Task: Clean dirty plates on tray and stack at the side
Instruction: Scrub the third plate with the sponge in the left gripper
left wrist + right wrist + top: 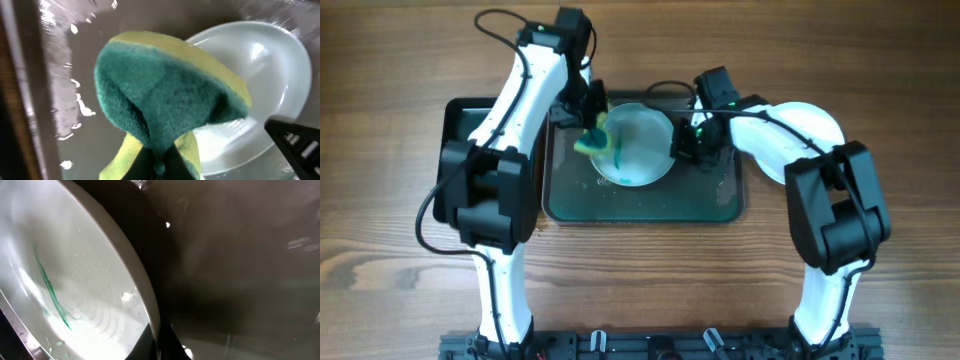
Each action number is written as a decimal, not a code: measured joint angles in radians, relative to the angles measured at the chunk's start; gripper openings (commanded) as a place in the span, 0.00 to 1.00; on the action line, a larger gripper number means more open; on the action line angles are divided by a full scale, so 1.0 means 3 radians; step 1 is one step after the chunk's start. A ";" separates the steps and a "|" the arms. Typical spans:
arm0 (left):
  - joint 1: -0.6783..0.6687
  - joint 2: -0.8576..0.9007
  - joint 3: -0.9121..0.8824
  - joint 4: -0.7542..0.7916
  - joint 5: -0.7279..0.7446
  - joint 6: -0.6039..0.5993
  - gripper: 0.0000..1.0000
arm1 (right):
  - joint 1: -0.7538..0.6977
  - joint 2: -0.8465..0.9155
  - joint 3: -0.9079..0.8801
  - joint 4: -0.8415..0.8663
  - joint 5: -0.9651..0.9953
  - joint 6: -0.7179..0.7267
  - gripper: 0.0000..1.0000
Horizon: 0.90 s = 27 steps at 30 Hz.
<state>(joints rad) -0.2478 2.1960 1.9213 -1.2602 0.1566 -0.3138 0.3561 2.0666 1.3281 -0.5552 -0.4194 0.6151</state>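
One white plate is over the back of the dark grey-green tray, with teal smears at its lower left. Another white plate lies on the table to the right of the tray, partly under my right arm. My right gripper is shut on the first plate's right rim. In the right wrist view its fingers pinch the rim, and the plate carries a thin green streak and water drops. My left gripper is shut on a yellow and green sponge at the plate's left edge. In the left wrist view the folded sponge hangs from the fingers in front of the plate.
A smaller black tray lies to the left of the big tray, mostly under my left arm. The big tray's floor is wet and shiny. Bare wooden table surrounds both trays.
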 measured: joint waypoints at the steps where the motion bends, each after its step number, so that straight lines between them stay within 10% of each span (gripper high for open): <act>1: -0.0037 -0.0001 -0.0153 0.0179 0.0022 0.0001 0.04 | 0.0056 0.0000 0.0000 0.0020 0.0008 0.0046 0.04; 9: -0.0298 -0.0064 -0.0932 0.0867 0.0102 0.0052 0.04 | 0.0089 0.0001 0.0000 0.0019 0.0008 0.0067 0.04; 16: -0.0362 -0.0057 -0.1150 0.1227 0.1455 0.1230 0.04 | 0.0089 0.0001 0.0000 0.0020 0.0008 0.0067 0.04; 22: -0.0381 -0.0120 -0.1067 0.1270 -0.0235 -0.0116 0.04 | 0.0095 0.0009 0.0000 0.0078 0.0004 0.0121 0.04; 27: -0.0374 -0.0136 -0.1040 0.0839 -0.0833 -0.0332 0.04 | 0.0095 0.0009 0.0000 0.0066 0.0004 0.0120 0.04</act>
<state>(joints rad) -0.3599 2.1551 1.6093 -1.0084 -0.0933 -0.4133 0.3847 2.0693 1.3281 -0.5354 -0.4183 0.6510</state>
